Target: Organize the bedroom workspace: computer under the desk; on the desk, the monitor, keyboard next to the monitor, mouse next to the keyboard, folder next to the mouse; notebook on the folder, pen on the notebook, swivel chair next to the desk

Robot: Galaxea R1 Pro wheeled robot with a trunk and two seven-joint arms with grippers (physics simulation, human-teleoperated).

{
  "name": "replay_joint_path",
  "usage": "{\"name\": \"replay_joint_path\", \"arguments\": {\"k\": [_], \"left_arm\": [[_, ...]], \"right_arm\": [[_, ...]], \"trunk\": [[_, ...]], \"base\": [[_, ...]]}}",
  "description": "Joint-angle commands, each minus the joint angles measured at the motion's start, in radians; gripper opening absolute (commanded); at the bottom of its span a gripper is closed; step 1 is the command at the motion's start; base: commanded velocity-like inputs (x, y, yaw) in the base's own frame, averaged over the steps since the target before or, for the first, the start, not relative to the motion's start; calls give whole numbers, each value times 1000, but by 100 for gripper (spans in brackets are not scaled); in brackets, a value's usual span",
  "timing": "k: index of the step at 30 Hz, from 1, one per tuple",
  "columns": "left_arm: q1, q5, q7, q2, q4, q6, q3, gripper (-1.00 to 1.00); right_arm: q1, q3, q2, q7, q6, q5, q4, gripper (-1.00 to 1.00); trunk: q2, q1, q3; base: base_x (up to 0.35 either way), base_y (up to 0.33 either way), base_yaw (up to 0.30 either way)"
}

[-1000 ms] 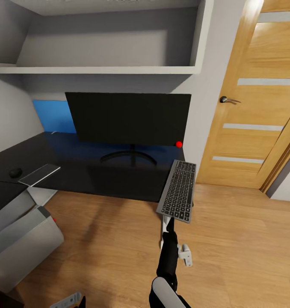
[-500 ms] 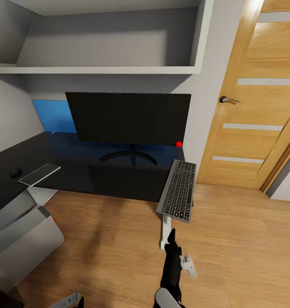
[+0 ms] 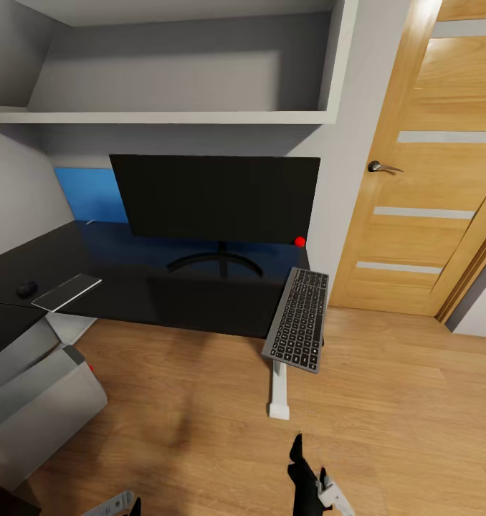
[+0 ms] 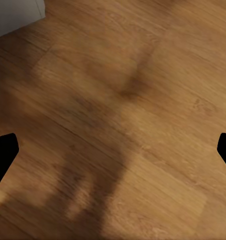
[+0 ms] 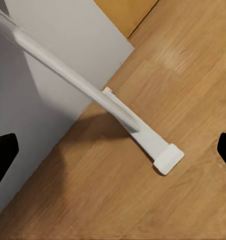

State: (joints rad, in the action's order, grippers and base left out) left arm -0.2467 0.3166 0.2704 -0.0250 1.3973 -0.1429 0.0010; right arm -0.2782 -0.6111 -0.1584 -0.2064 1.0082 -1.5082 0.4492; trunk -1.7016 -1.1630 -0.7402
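Overhanging the desk (image 3: 164,294) edge, the keyboard (image 3: 298,318) lies well apart from the wide-spread right hand (image 3: 306,469).

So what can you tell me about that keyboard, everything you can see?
The keyboard is long and slim, with a silver-grey frame and rows of black keys. It lies at the right end of the black desk, to the right of the monitor's stand. Its far end rests on the desk, while its near end sticks out past the front edge over the wooden floor. No gripper touches it.

Even light, soft floor (image 4: 143,60) shadows
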Motion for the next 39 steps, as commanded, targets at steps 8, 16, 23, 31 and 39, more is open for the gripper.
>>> {"name": "replay_joint_path", "arguments": {"k": [8,16,23,31,39], "left_arm": [[0,6,4,-2,-1,-6,-3,100],[0,4,2,-4,-53,-5,-8,100],[0,4,1,-4,-71,-4,-9,100],[0,3,1,-4,-72,-3,-9,100],[0,2,1,-4,-72,-3,-9,100]], "right_arm": [[-1,-1,14,-9,5,-9,-293,100],[-2,0,152,-9,-30,-11,-320,100],[-3,-10,163,-15,-48,-4,-326,100],[-3,-9,163,-15,-51,23,-326,100],[-3,-9,162,-12,-51,23,-327,100]], "trunk": [[0,0,-1],[0,0,-1],[0,0,-1],[0,0,-1],[0,0,-1]], "base": [[0,0,0],[0,0,0],[0,0,0],[0,0,0],[0,-13,0]]}}
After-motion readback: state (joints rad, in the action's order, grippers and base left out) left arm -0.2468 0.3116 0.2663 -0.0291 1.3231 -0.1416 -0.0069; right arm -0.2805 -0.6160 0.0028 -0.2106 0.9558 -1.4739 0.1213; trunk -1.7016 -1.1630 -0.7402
